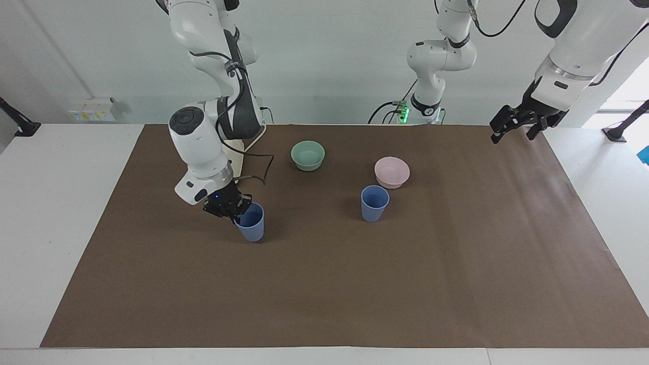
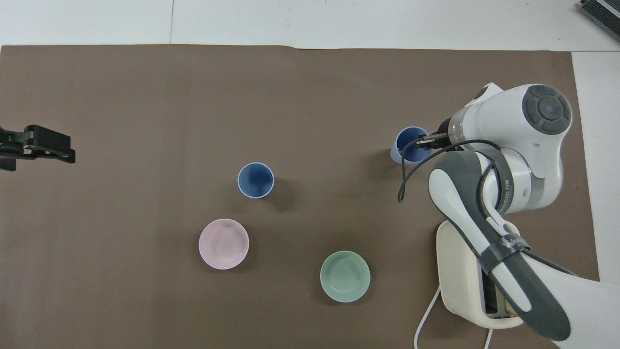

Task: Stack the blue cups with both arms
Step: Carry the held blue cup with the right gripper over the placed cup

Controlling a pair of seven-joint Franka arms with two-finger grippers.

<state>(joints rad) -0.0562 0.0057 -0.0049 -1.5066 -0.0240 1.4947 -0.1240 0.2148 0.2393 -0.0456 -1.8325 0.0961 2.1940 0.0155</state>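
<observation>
Blue cup [image 1: 250,228], pinched by the rim in my right jaws, may tilt and slip when lifted; left gripper [image 1: 517,123] waits, jaws wide open.

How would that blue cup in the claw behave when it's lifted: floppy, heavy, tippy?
The held cup looks like thin plastic and empty, so probably light and stiff. The right claw pinches only its rim, so it may swing or slip. It is tall with a narrow base, so likely tippier than the green bowl.
</observation>
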